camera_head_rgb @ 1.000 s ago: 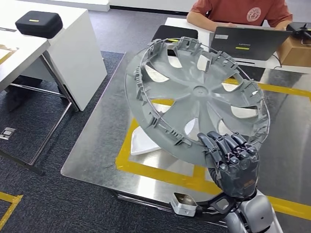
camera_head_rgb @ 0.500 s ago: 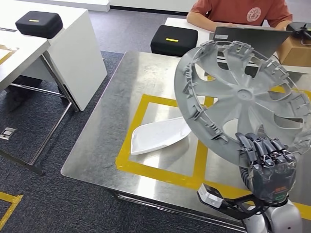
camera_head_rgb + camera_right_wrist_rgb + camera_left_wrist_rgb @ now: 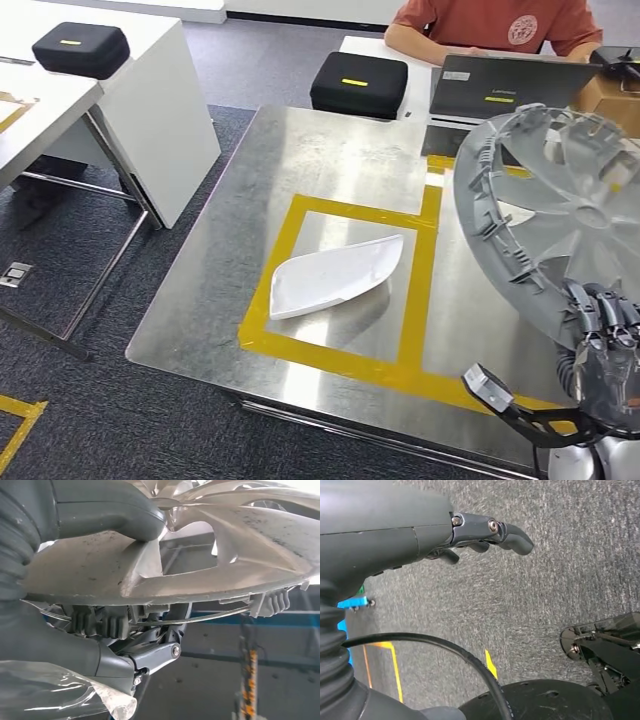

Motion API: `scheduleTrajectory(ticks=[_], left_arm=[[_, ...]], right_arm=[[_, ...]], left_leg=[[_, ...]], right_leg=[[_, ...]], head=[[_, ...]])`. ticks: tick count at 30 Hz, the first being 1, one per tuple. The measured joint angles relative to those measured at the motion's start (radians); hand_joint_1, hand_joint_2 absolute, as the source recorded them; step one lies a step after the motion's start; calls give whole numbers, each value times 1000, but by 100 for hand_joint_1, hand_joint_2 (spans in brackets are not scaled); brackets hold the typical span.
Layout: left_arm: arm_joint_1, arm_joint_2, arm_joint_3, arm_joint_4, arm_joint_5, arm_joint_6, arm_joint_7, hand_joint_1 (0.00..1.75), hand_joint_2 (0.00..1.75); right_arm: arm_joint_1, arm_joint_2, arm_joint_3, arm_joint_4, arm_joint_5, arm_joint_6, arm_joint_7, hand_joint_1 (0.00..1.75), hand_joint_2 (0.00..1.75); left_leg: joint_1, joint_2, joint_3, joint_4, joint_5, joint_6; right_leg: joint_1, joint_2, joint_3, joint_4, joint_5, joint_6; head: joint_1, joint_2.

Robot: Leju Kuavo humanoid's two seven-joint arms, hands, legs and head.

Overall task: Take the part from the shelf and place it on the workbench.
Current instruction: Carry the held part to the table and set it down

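Note:
A large grey wheel cover hangs tilted above the right part of the steel workbench, its ribbed inner side facing me. My right hand grips its near rim at the lower right. The right wrist view shows the thumb pressed on one face of the wheel cover and the fingers curled under its edge. My left hand hangs over grey carpet with fingers extended and nothing in it.
A white curved panel lies inside a yellow taped rectangle on the workbench. Beyond are a black case, a laptop and a seated person. A white desk with another black case stands left.
My right hand has carried the wheel cover to the right, from above the taped rectangle toward the workbench's right side, uncovering the white panel.

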Motion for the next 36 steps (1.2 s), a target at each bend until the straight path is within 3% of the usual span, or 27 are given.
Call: scheduleTrajectory(ticks=[11,25,27,30,34,36], left_arm=[[2,-2,24,0,20,-10,2,0,175],[2,-4,35,0,33,-16,2,0,175],[2,-4,40,0,39,-21,2,0,175],[2,-3,50,0,50,-32,2,0,175],[-2,-2,58,0,62,-38,4,0,175],[-5,-2,59,1,67,-41,5,0,175]], right_arm=[[23,0,-98,31,0,0,44,175,175],[46,-29,-105,71,0,0,111,175,175],[48,-61,-81,85,1,0,180,175,175],[38,-148,6,129,1,2,354,175,175],[-91,-355,265,222,-1,68,800,175,175],[-168,-430,410,269,0,89,976,175,175]], left_leg=[[0,0,-1,0,0,0],[0,0,-1,0,0,1],[0,0,-2,0,-1,1],[0,0,-3,0,-1,1],[-3,0,-4,0,1,3],[-4,-2,-5,0,2,4]], right_leg=[[0,0,0,0,-1,1],[0,0,0,0,-1,1],[0,0,0,0,-1,1],[-1,0,0,0,0,2],[-4,3,-2,0,3,6],[-4,1,-2,0,3,6]], head=[[0,0],[0,0],[0,0],[0,0],[0,0],[0,0]])
